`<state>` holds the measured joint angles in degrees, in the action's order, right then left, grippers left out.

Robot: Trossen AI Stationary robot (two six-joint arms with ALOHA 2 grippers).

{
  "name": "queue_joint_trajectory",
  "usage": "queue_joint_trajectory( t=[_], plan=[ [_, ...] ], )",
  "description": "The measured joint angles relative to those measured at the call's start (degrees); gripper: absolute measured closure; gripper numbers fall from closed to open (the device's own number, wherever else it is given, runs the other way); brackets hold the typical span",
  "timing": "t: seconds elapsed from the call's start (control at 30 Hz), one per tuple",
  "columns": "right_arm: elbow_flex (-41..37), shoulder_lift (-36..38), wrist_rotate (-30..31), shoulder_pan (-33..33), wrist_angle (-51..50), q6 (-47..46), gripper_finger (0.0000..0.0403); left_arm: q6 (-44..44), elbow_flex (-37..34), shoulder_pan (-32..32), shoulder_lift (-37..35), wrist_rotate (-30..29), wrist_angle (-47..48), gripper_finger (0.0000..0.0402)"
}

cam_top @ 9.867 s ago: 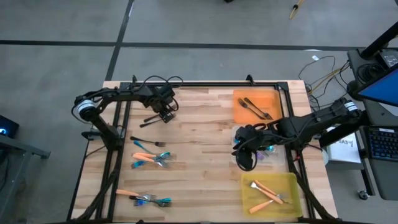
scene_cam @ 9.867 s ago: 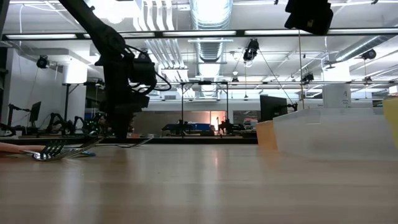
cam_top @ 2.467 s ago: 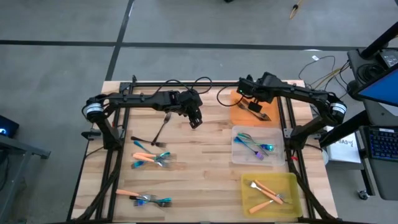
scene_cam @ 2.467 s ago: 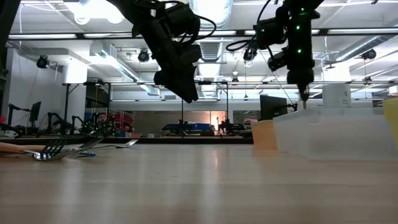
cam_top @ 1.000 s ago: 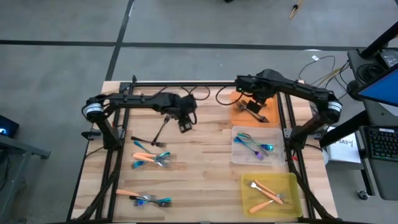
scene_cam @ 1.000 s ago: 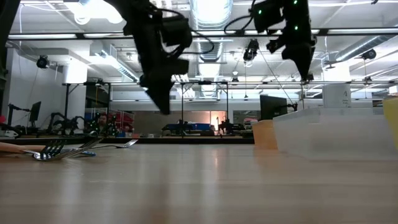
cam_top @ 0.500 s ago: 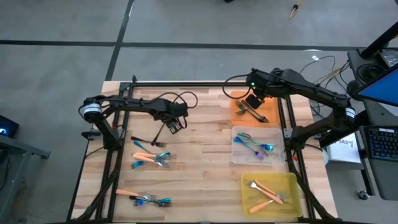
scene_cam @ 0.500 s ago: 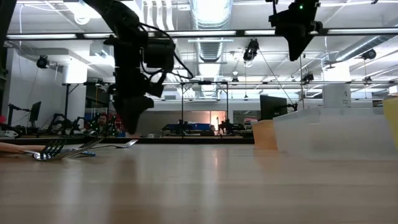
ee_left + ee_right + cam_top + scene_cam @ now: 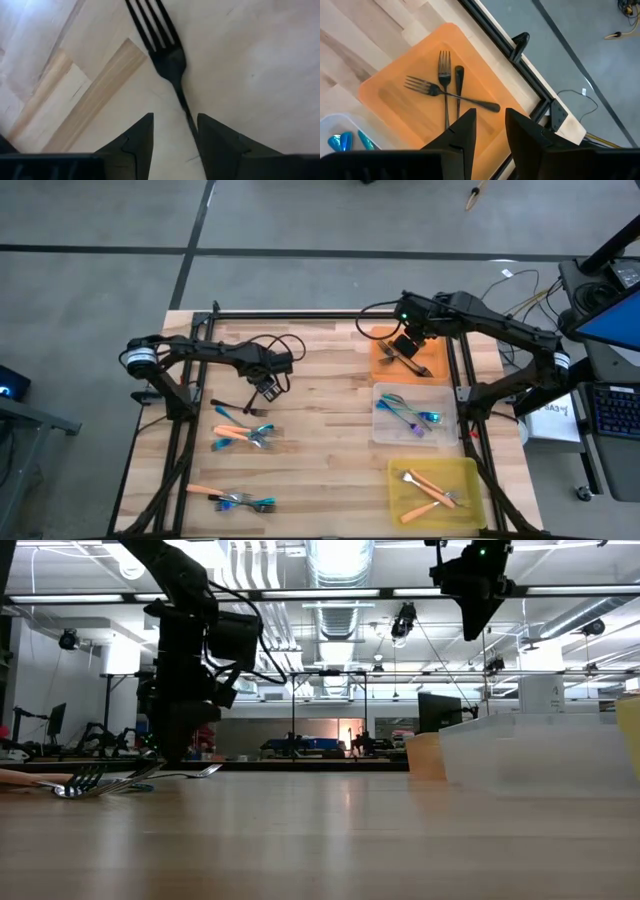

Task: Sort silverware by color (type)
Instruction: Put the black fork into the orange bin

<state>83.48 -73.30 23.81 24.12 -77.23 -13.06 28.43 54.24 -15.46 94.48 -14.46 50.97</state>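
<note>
My left gripper point(image 9: 266, 390) is open and low over the table's left half, also seen in the low view point(image 9: 172, 752). In its wrist view point(image 9: 175, 118) a dark fork point(image 9: 167, 55) lies flat on the wood, tines pointing away from the fingers. A second dark fork point(image 9: 228, 407) lies close by. My right gripper point(image 9: 405, 346) hangs open and high point(image 9: 478, 625) over the orange tray point(image 9: 395, 85), touching nothing. In that tray dark forks point(image 9: 445, 92) lie crossed. Mixed orange and blue forks lie in two heaps point(image 9: 245, 437) point(image 9: 235, 499). My left gripper comes from above with its open fingers on either side of the dark fork's handle point(image 9: 184, 106), across its length. The handle runs close along one finger point(image 9: 210, 135); whether that finger touches it I cannot tell. The fork lies flat on the table.
A clear tray point(image 9: 380, 430) holds blue forks and a yellow tray point(image 9: 400, 505) holds orange forks, both on the table's right side. A black frame rail point(image 9: 300, 315) runs along the far edge. Bare wood lies in the table's middle point(image 9: 330, 440).
My left gripper has moved toward the table's left edge and down until it sits low over the dark fork. My right gripper has risen above the orange tray. A dark fork has gone from the table's left half into the orange tray, and another has shifted.
</note>
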Motion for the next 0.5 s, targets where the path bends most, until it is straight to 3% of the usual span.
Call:
queue_joint_trajectory(
  t=[0.2,0.5],
  plan=[
    [0.0,0.0,0.0,0.0,0.0,0.0,0.0314,0.0,-0.79,0.0,-0.1,0.21,-2.4,0.0274],
    [0.0,0.0,0.0,0.0,0.02,-0.02,0.0307,0.13,-5.86,-0.49,-0.27,4.98,-11.12,0.0275]
  ],
)
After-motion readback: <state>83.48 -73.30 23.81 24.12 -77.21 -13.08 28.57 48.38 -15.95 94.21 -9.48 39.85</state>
